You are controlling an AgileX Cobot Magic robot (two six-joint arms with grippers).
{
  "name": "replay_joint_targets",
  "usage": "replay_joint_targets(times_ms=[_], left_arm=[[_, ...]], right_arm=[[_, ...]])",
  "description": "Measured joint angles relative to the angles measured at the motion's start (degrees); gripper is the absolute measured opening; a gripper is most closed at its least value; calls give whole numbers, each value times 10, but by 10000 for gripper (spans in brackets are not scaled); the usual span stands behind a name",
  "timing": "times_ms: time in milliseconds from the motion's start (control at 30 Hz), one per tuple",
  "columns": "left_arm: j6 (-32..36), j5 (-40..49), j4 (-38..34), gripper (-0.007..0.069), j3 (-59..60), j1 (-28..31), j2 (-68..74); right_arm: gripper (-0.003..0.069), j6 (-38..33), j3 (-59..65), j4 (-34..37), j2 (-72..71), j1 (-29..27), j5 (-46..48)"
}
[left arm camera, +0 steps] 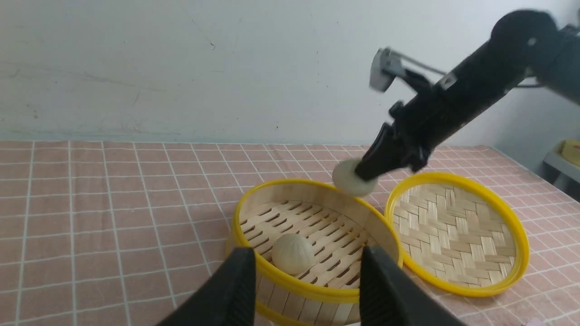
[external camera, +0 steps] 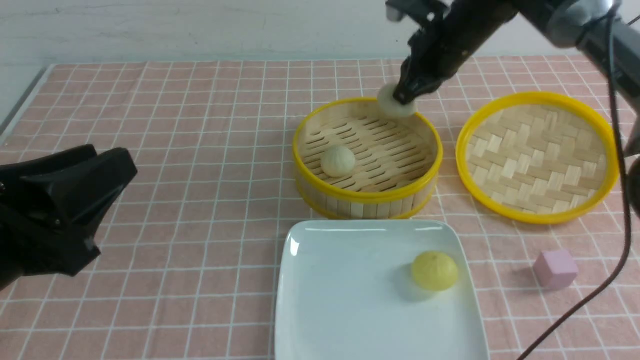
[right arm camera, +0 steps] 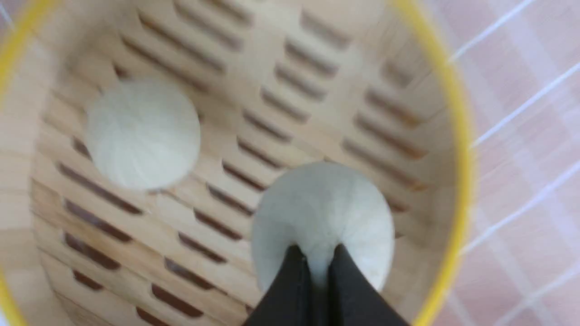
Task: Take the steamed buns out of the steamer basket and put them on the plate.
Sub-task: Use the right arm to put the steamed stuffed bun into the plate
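Observation:
My right gripper [external camera: 406, 96] is shut on a pale steamed bun [external camera: 392, 102], pinching its top and holding it above the far rim of the steamer basket [external camera: 367, 196]. That bun also shows in the right wrist view [right arm camera: 321, 213] and the left wrist view [left arm camera: 351, 180]. The second pale bun [external camera: 338, 160] lies on the basket floor at its left; it shows too in the wrist views [right arm camera: 142, 133] [left arm camera: 292, 253]. The white plate [external camera: 345, 295] lies in front of the basket. My left gripper [left arm camera: 308, 280] is open and empty, held up at the left, facing the basket.
A bright yellow bun [external camera: 434, 270] sits on the plate's right side. The flat woven lid [external camera: 537, 155] lies right of the basket. A pink cube [external camera: 555, 268] sits right of the plate. A black cable [external camera: 617, 200] hangs at the right.

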Motion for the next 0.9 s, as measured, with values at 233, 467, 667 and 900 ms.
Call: replay_joint_targets(times_ms=[233,467,667,900], left_arm=[[5,0,0,333,0,0,0],[5,4,0,333,0,0,0],[10,6,4,333,0,0,0],[31,6,10,333,0,0,0]], right_arm=[[24,123,-8,3,-94,3,6],[24,189,131,11,-187,22,7],[24,181,298,7,-281,69,7],[24,128,492,-4,-314,135,-1]])
